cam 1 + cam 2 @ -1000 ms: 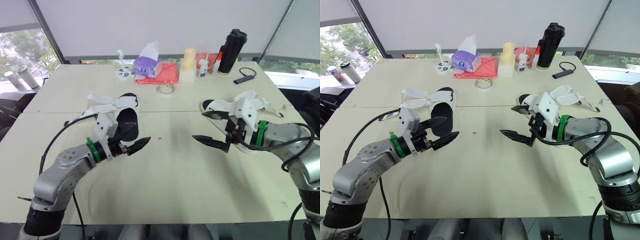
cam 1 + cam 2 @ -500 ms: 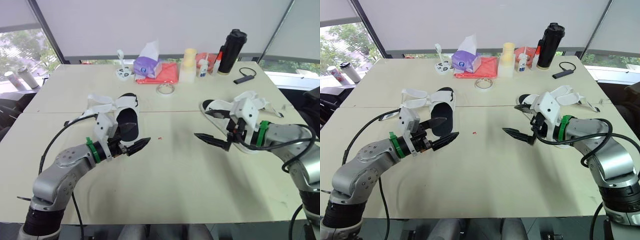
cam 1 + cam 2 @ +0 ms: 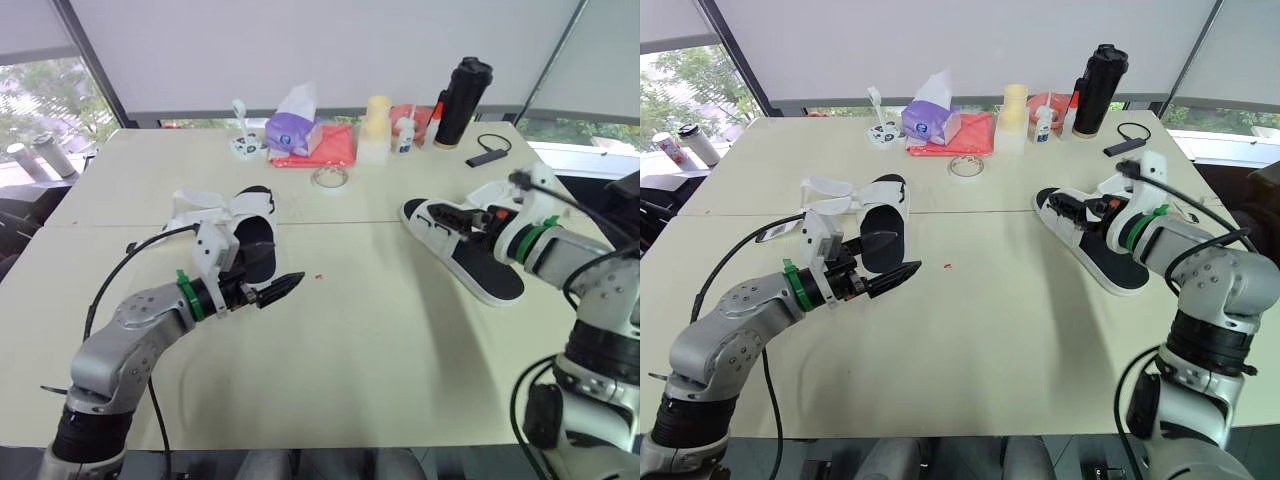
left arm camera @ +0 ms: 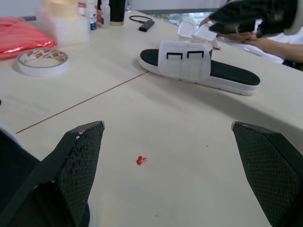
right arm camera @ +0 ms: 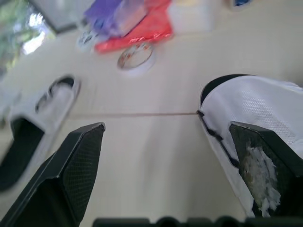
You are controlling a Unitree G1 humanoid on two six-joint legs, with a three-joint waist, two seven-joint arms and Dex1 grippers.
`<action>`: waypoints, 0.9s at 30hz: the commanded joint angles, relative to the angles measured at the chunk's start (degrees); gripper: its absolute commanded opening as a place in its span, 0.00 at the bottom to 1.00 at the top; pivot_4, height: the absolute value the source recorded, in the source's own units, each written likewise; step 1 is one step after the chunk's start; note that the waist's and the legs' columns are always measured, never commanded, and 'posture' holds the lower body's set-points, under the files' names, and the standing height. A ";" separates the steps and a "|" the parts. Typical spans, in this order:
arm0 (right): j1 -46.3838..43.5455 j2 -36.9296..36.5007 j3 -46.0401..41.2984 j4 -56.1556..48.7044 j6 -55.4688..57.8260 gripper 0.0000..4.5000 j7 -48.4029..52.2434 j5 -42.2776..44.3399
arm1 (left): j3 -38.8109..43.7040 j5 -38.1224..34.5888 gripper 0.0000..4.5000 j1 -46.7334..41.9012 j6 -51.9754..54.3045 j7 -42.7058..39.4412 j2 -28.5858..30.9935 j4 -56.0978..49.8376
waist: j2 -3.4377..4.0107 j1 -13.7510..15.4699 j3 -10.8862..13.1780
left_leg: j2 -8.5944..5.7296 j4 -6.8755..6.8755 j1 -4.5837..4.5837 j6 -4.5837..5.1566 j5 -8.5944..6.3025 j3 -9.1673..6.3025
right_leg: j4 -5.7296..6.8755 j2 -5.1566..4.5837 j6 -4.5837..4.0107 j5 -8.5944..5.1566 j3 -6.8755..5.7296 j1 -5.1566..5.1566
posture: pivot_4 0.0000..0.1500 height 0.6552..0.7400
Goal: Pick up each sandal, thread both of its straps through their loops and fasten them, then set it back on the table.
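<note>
Right tool (image 3: 1087, 208), fingers spread, now hovers well above the strap end of the right sandal (image 3: 487, 277) at the right of the frame, having swung there from the middle of the bench (image 3: 380, 340). Left tool (image 3: 888, 258), also spread, still hovers by the left sandal (image 3: 883, 212) at left centre. Both sandals lie flat with straps loose, so a first pickup looks near

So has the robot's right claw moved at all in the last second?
Yes. The right claw has swung away from the small red speck near the table's middle, outward and farther back, and now sits over the right-hand sandal.
</note>
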 commanded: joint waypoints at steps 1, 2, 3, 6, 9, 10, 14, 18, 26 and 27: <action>-4.78 2.37 -8.57 2.20 5.81 0.99 -4.82 0.82 | 0.42 0.42 1.00 -0.82 -1.55 -1.07 0.42 -0.29 | 0.01 -0.16 0.00 | 0.00 0.00 0.00 0.00 0.00 0.00 | 0.00 0.00 0.00 0.00 0.00 0.01 | 1.00 1.00; -6.42 3.44 -11.09 3.10 7.73 0.99 -5.85 0.69 | 0.43 0.47 1.00 -0.99 -1.68 -1.33 0.58 -0.18 | 0.02 -0.35 0.00 | -0.01 0.01 0.00 0.00 0.00 0.02 | 0.00 0.00 0.00 0.00 0.00 0.01 | 1.00 1.00; -8.25 4.14 -13.85 4.46 9.76 0.99 -6.99 0.04 | 0.36 0.75 1.00 -1.23 -1.97 -1.61 0.79 -0.10 | 0.02 -0.73 0.00 | -0.01 0.01 0.00 0.01 0.00 0.02 | 0.00 0.00 0.00 0.00 0.00 0.01 | 1.00 1.00; -12.19 5.33 -20.22 7.34 12.64 0.99 -10.22 -0.74 | 0.30 1.22 1.00 -1.48 -2.56 -2.24 0.94 0.18 | 0.05 -1.27 0.01 | -0.01 0.01 0.00 0.01 0.01 0.02 | 0.03 0.00 0.01 0.01 0.00 0.00 | 1.00 1.00; -12.62 6.01 -22.83 9.31 12.77 0.99 -13.79 2.68 | -0.35 1.49 1.00 -1.49 -2.59 -2.28 0.49 -0.15 | 0.07 -1.51 0.00 | -0.01 0.00 0.00 0.02 0.01 0.02 | 0.04 0.00 0.03 0.02 -0.01 0.00 | 1.00 1.00; -12.18 6.18 -23.04 9.60 12.77 0.99 -14.78 3.68 | -0.52 1.59 1.00 -1.47 -2.61 -2.31 0.42 -0.24 | 0.07 -1.70 -0.01 | -0.01 -0.01 0.00 0.02 0.01 0.02 | 0.04 0.00 0.04 0.03 0.00 -0.01 | 1.00 1.00; -11.66 7.31 -25.54 11.69 12.77 0.99 -19.42 6.18 | -0.40 1.49 1.00 -1.54 -2.65 -2.41 0.38 -0.20 | 0.07 -2.60 0.00 | -0.01 -0.01 0.00 0.03 0.02 0.03 | 0.07 0.00 0.17 0.09 0.00 0.00 | 1.00 1.00; -11.45 8.92 -27.40 13.53 12.77 0.99 -22.10 7.82 | -0.34 1.52 1.00 -1.91 -2.60 -2.46 0.48 -0.11 | 0.10 -2.79 -0.01 | 0.00 -0.01 0.01 0.04 0.02 0.04 | 0.14 0.01 0.19 0.10 0.00 -0.03 | 1.00 1.00; -13.29 10.38 -32.78 20.58 10.33 0.99 -21.82 4.58 | 0.33 1.37 1.00 -1.69 -2.59 -1.32 0.09 -0.80 | 0.12 -2.67 0.00 | 0.00 0.01 0.04 0.05 0.03 0.06 | 0.18 0.03 0.20 0.11 0.00 -0.01 | 1.00 1.00; -13.11 10.37 -32.61 21.51 9.31 0.99 -21.67 4.34 | 0.37 1.38 1.00 -1.64 -2.57 -1.14 0.10 -0.96 | 0.12 -2.71 0.00 | 0.00 0.01 0.04 0.05 0.03 0.06 | 0.18 0.03 0.20 0.11 0.00 -0.01 | 1.00 1.00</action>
